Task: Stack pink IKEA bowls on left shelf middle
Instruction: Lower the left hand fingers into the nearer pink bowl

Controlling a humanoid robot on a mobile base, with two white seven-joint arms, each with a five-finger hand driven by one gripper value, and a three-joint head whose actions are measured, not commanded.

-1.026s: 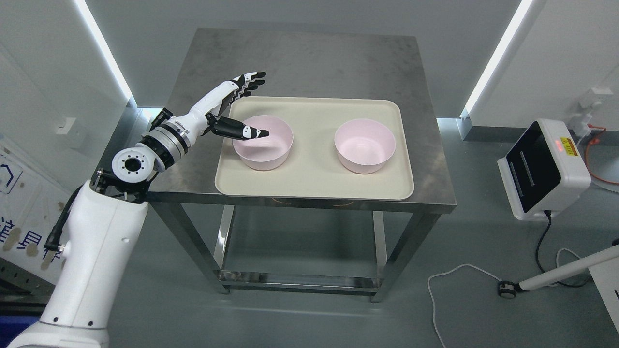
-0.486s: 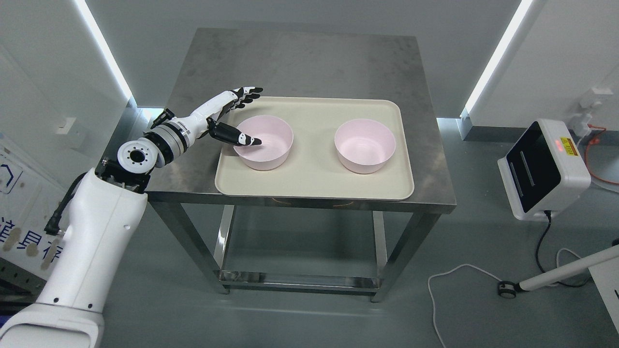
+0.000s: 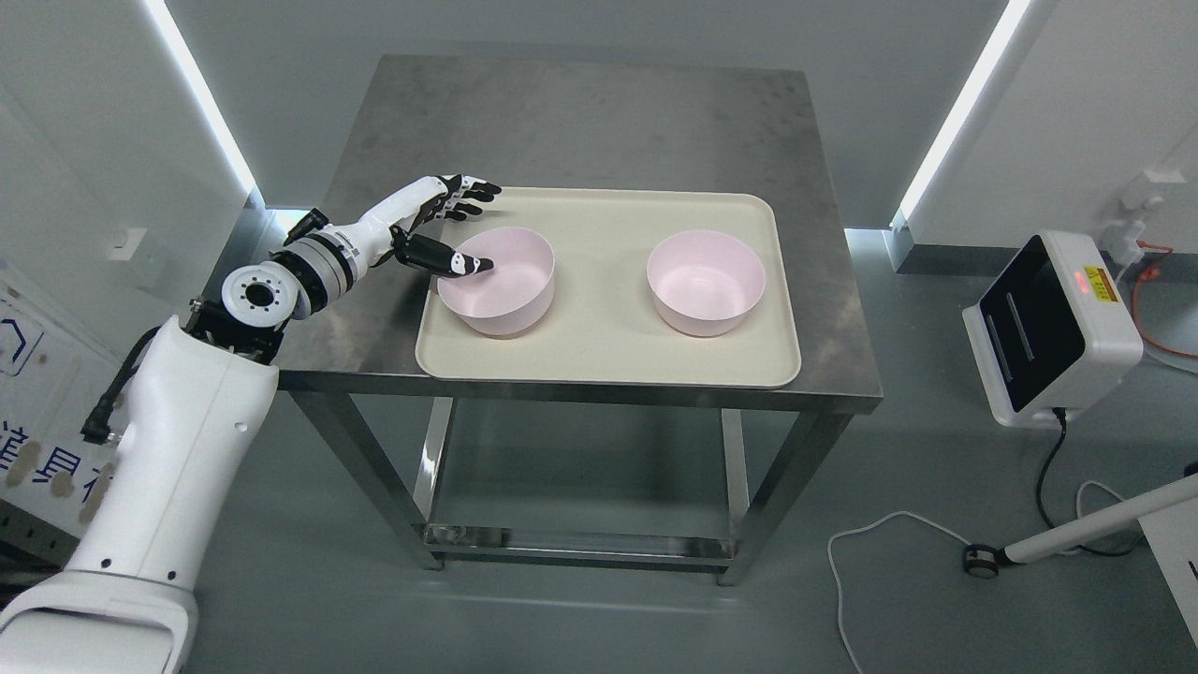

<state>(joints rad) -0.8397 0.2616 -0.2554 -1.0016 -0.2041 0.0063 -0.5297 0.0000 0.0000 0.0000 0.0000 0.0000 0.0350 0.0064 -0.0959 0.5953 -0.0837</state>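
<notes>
Pink plastic bowl on the left (image 3: 496, 281), shifted and tipped slightly toward the tray's left edge compared with a second ago, when it sat squarely further right. Robot's white-and-black left hand (image 3: 440, 229) lower and drawn back toward the tray's left rim since then, thumb (image 3: 459, 264) hooked over the bowl's near-left rim and reaching inside, four fingers (image 3: 468, 192) extended past the rim on the far side, apart from the wall. No clamp on the bowl yet: hand spread, thumb alone touching. Second pink bowl (image 3: 706, 281) unchanged, upright on the right half of the tray, well apart from the first. Both resting on the cream rectangular tray (image 3: 608, 360), itself on the grey steel table (image 3: 580, 122), tray at the front half, bare metal behind. White forearm (image 3: 168, 468) entering from the lower left, round wrist joint just beside the table's left edge. Right arm out of sight. Off to the right on the floor: white box-shaped device with a dark screen (image 3: 1053, 328), its black cable trailing down, and a white cable (image 3: 861, 552) looping near a wheeled white stand leg (image 3: 1076, 534). Nothing between the two bowls on the tray.
</notes>
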